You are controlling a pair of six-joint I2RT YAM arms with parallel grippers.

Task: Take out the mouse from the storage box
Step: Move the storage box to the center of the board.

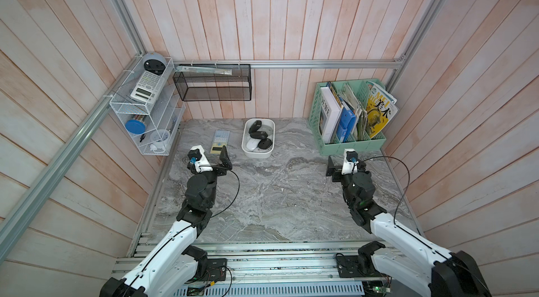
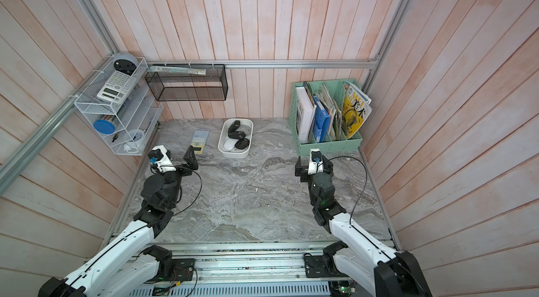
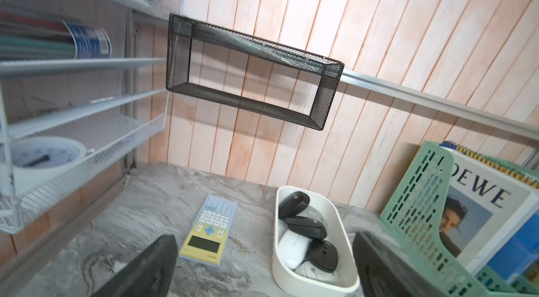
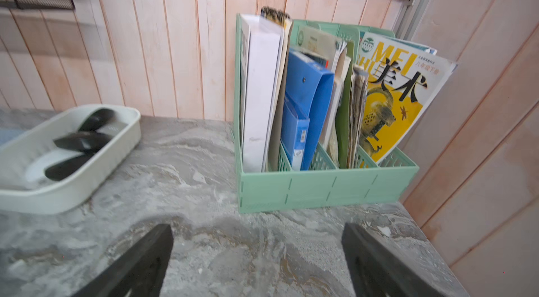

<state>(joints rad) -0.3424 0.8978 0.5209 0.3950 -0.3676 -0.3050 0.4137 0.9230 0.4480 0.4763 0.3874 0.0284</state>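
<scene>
Nearest the lens, the rail (image 1: 277,263) along the bottom edge carries both arms (image 1: 175,240), which reach up the frame over the bare grey table (image 1: 277,199), apparently parked apart so that either can set off without crossing the other. The left claw (image 1: 208,161) hangs left of centre with its jaws spread wide and nothing between them. The right claw (image 1: 346,165), right of centre, is likewise spread and empty, a sensible readiness for a broad, rounded thing. The storage box (image 1: 257,154) sits in the upper middle of the frame, toward the back of the table, and the mice are all inside it: three black mice (image 1: 258,135) piled partly over a white mouse (image 1: 251,144). Heaped like that, a top black one looks easiest to lift first. The left claw is nearer the box, so it seems the likelier to go. A calculator (image 1: 219,141) lies just left of the box and a green file holder (image 1: 350,146) well to its right; neither blocks the way.
</scene>
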